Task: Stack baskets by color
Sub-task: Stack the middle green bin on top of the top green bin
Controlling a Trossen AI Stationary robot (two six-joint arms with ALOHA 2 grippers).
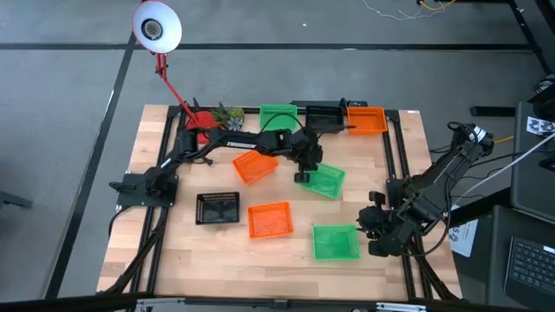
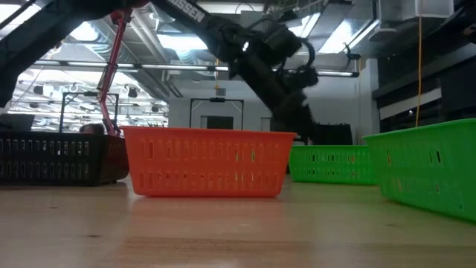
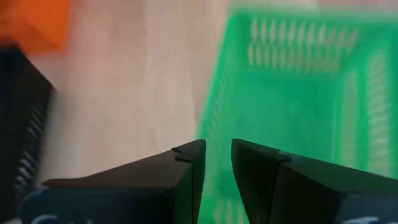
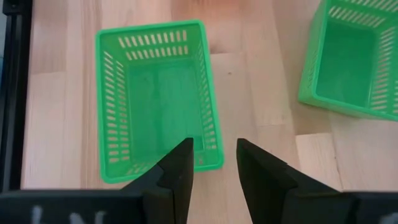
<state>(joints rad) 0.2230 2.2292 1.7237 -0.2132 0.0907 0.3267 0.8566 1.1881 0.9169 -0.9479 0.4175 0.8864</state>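
The left gripper (image 1: 307, 170) is stretched out to the middle of the table and sits at the near-left edge of a green basket (image 1: 326, 180) that lies slightly skewed on the wood. In the left wrist view its two dark fingers (image 3: 186, 171) stand a narrow gap apart, with the basket's mesh wall (image 3: 214, 118) lined up with that gap; the picture is smeared, so whether the fingers actually pinch the wall cannot be told. Just to the left of this gripper an orange basket (image 1: 255, 165) sits tilted on the table, close beside the arm.

The right gripper (image 1: 378, 236) hovers at the table's right side, near a second green basket (image 1: 335, 242) at the front edge. In the right wrist view its fingers (image 4: 180, 171) are apart by a narrow gap and hold nothing, with that basket (image 4: 158, 99) below and ahead of them and the skewed green one (image 4: 351, 59) farther off.

Other baskets are spread over the table: a third green basket (image 1: 277, 116) at the back, an orange basket (image 1: 367, 120) at the back right, another orange basket (image 1: 270, 220) front centre, and a black basket (image 1: 218, 208) just to its left. In the low view the front orange basket (image 2: 208, 161) is near the camera, with the black one (image 2: 52, 158) to its left. A red-based desk lamp (image 1: 157, 28) and a small green plant (image 1: 229, 114) stand at the back left.
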